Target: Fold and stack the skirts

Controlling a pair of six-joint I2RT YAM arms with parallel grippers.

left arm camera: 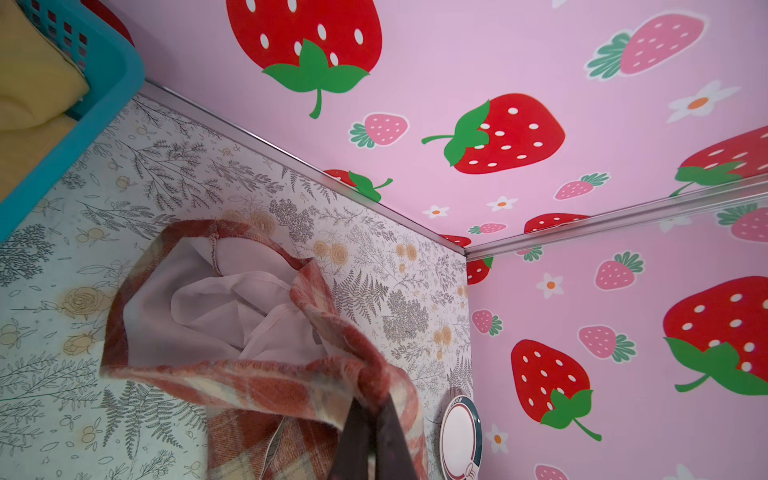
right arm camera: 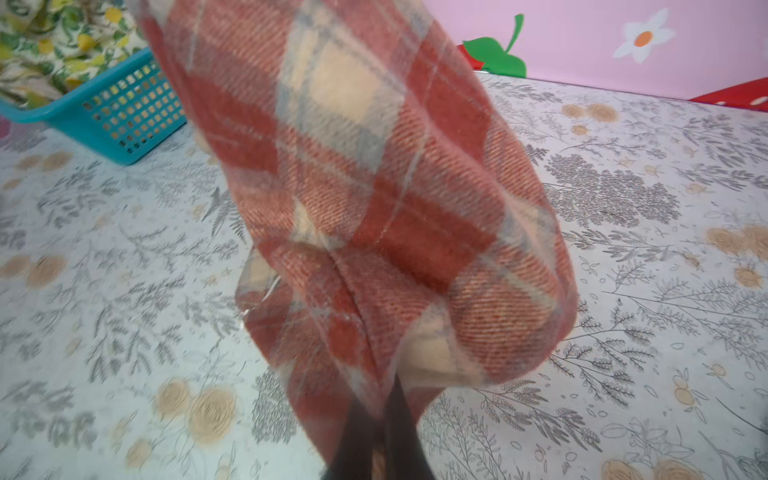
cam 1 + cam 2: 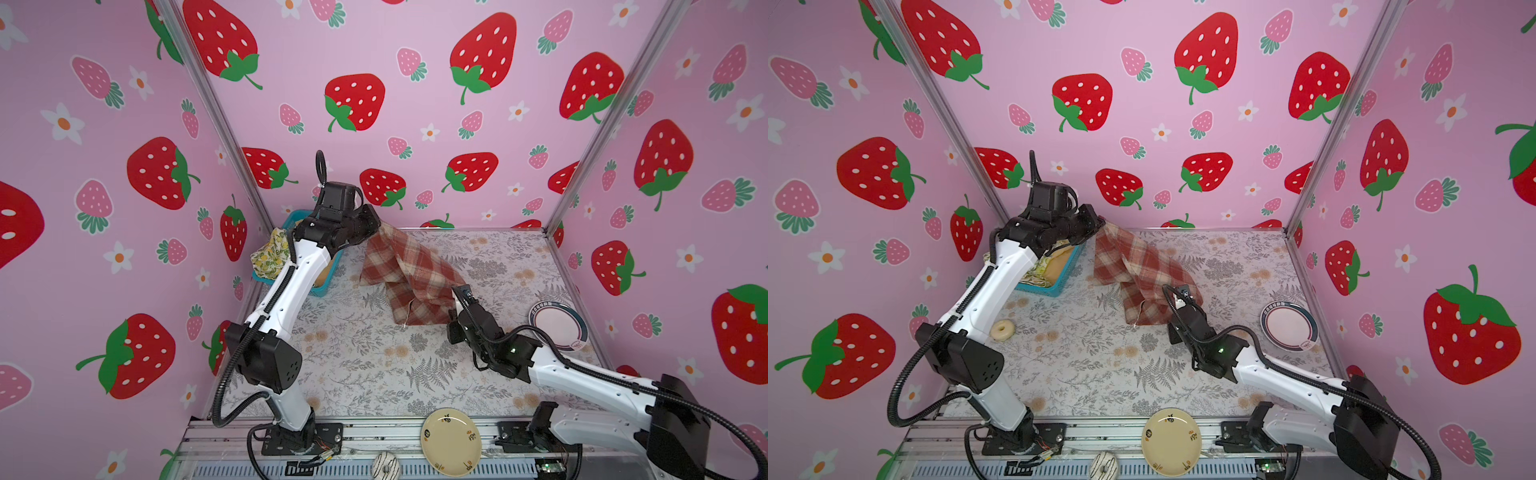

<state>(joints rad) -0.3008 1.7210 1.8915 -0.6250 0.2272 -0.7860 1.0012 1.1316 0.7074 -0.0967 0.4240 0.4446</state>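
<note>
The table (image 3: 365, 374) is covered with a pale sheet printed with grey ferns and tan roses. Pink walls (image 3: 415, 124) patterned with red strawberries and white flowers close it in on three sides, joined by aluminium posts (image 3: 216, 116). The plaid skirt (image 3: 411, 270) hangs stretched over the middle of the table between both arms. The left gripper (image 3: 377, 226) is clamped on its raised edge near the back, and the right gripper (image 3: 455, 293) is pinched shut on its lower edge. The blue basket (image 3: 1054, 286) sits at the back left corner; the lemon skirt (image 3: 270, 255) spills over its rim and the mustard skirt (image 3: 1061, 266) lies inside it. A dark-rimmed pink plate (image 3: 559, 326) lies by the right wall. A cream plate (image 3: 451, 440) rests on the front rail, and a small pale donut (image 3: 1002, 330) lies near the left arm.
</note>
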